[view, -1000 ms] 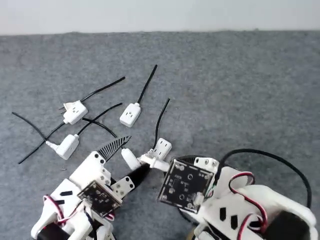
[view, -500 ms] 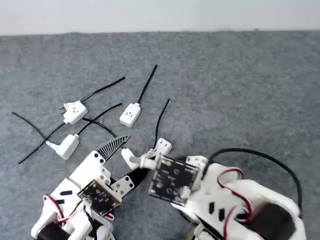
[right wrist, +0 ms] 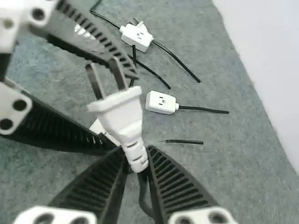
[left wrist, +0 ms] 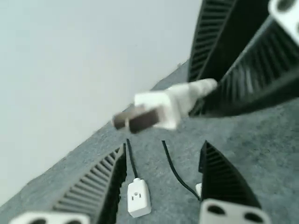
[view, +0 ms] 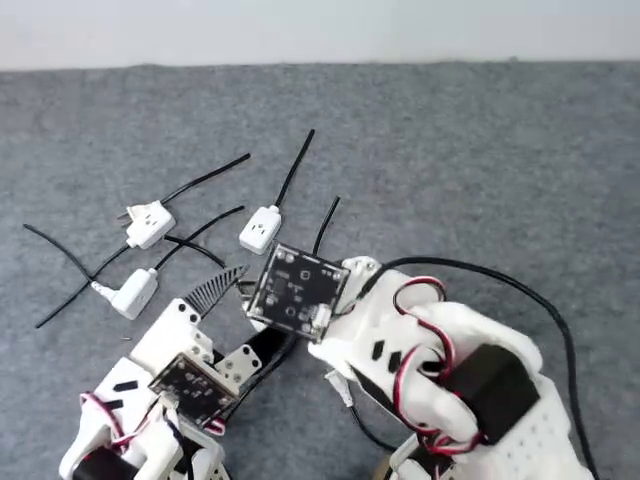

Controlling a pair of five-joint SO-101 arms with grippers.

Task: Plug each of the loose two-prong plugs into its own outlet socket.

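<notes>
A white two-prong plug [right wrist: 117,112] is held clear of the table [view: 500,150], gripped at its ribbed cord end. Both flat metal prongs are exposed and point away from the right end effector [right wrist: 135,157]. That end effector is closed tightly on the plug, with the black ribbed fingers [right wrist: 96,186] meeting around the narrow neck just behind the plug body.

The left end effector [left wrist: 163,149] is seen just beyond the prongs. Its two black fingers are spread wide and nothing is between them. From the left wrist, the held plug is seen above this gap, lying roughly sideways.

On the grey, carpet-like table past the plug, a white outlet socket [right wrist: 161,102] lies flat with its slots facing up, and a short black cord runs from it. A second white socket [view: 150,224] lies farther off and also has a black cord. Near it lies another small white piece [view: 132,292] with a cord; it may be a second loose plug, though its shape cannot be made out with certainty.

In the high view, both white arms are seen close together at the near edge of the table.
</notes>
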